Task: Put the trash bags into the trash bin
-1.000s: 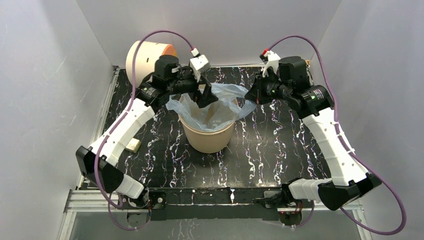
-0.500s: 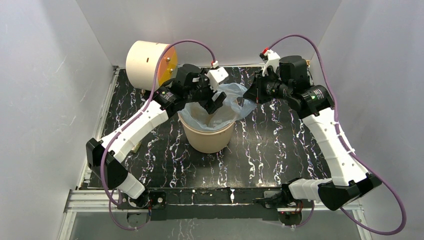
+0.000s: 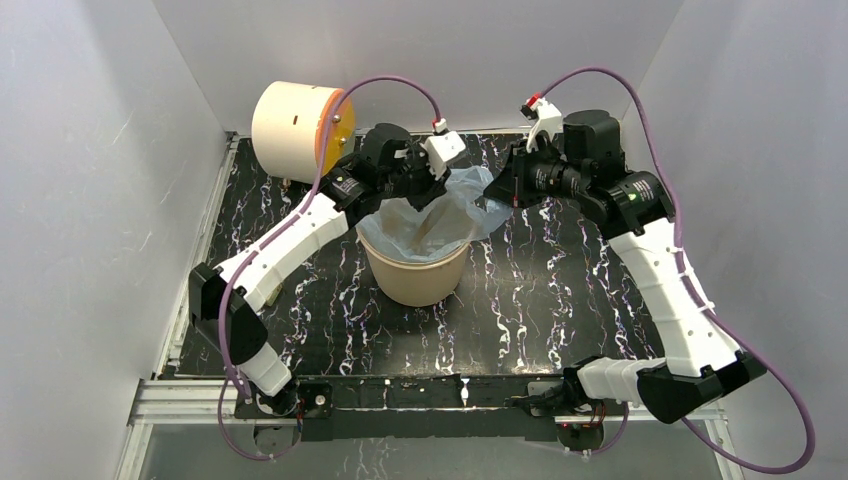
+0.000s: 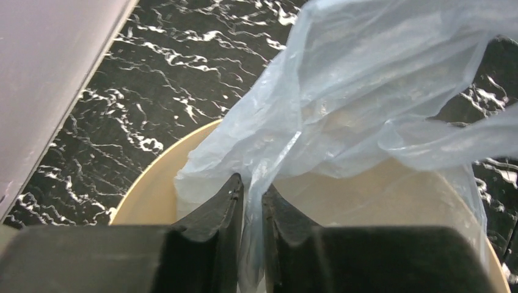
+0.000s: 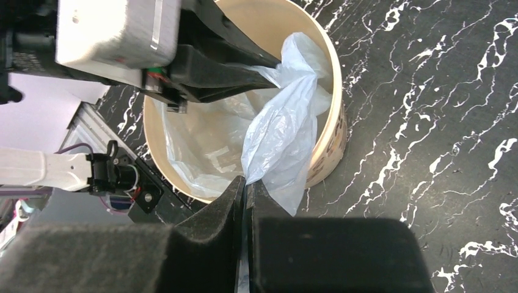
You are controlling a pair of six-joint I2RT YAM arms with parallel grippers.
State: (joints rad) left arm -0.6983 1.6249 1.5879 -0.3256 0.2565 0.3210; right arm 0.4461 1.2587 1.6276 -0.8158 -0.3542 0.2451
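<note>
The pale blue trash bag (image 3: 445, 212) hangs partly inside the tan trash bin (image 3: 415, 272) at the table's middle, and its far and right edges spill over the rim. My left gripper (image 4: 250, 186) is over the bin's far rim, its fingers shut on a fold of the trash bag (image 4: 366, 91). My right gripper (image 5: 246, 182) is just right of the trash bin (image 5: 333, 137) and is shut on the edge of the trash bag (image 5: 284, 125), holding it up outside the rim. The left gripper's fingers (image 5: 232, 73) show in the right wrist view above the bin's mouth.
A cream drum with an orange face (image 3: 295, 122) lies on its side at the back left corner. White walls close in the black marbled table (image 3: 560, 300) at the left, back and right. Purple cables arch over both arms.
My left arm swung right over the bin's far rim, and its wide-open jaws came together on the bag. The right gripper held its place and its grip.
</note>
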